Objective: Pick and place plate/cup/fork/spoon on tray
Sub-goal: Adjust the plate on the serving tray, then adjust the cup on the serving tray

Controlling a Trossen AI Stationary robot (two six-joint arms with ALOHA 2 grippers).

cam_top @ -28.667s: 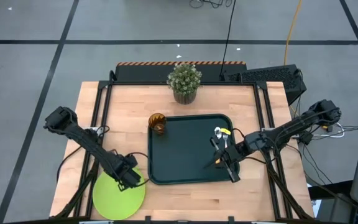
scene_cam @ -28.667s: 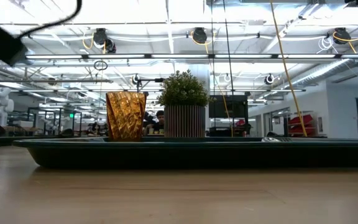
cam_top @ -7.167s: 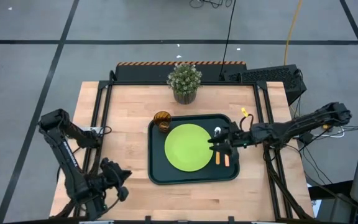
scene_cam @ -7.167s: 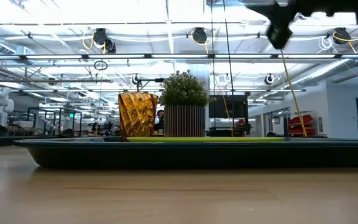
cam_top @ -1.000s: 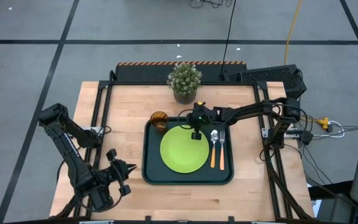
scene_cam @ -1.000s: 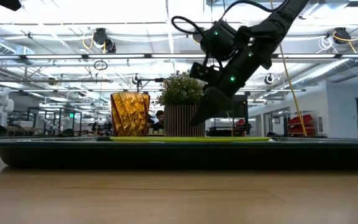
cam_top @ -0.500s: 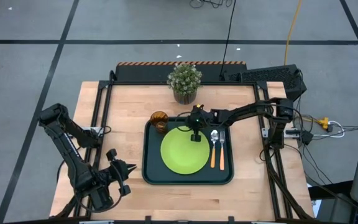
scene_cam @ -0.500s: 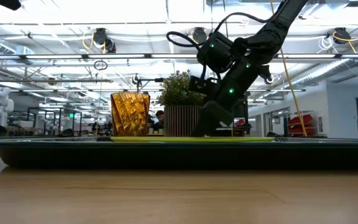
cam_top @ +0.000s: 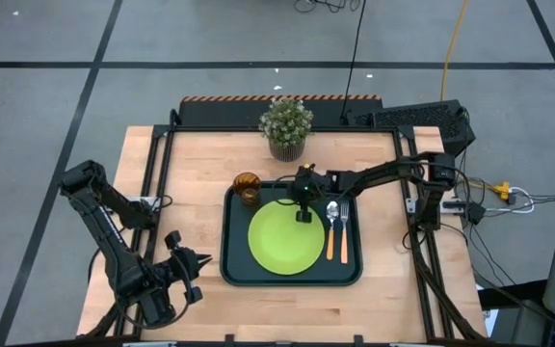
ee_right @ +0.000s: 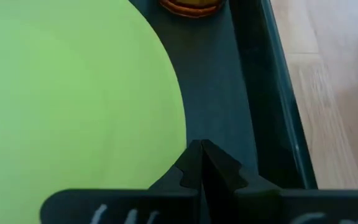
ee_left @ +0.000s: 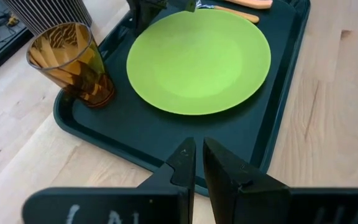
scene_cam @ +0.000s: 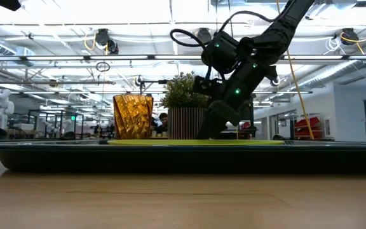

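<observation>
The lime-green plate [cam_top: 285, 237] lies flat in the dark tray [cam_top: 231, 272]. The amber cup [cam_top: 248, 186] stands upright in the tray's far left corner. The spoon [cam_top: 331, 229] and fork [cam_top: 343, 231] lie side by side on the tray floor, right of the plate. My right gripper [cam_top: 303, 214] is shut, low at the plate's far rim; it also shows in the low view [scene_cam: 203, 135]. My left gripper [cam_top: 197, 264] is shut and empty, by the table's near left corner, clear of the tray. My right gripper has its shut fingertips [ee_right: 194, 158] down on the tray floor, right against the plate's far rim [ee_right: 180, 127]. The fingers slant down from the far right side. The side of one finger meets the rim. The plate lies flat on the tray.
A potted plant [cam_top: 286, 128] stands at the table's far edge behind the tray. Bare wood lies left, right and near of the tray. The right arm reaches across the tray's far right corner, above the spoon and fork heads.
My right gripper has come down from above the plate's far edge to the tray floor at the rim, staying shut. The plate has slid a little toward the table's near edge. Tray, cup, fork and spoon have kept still.
</observation>
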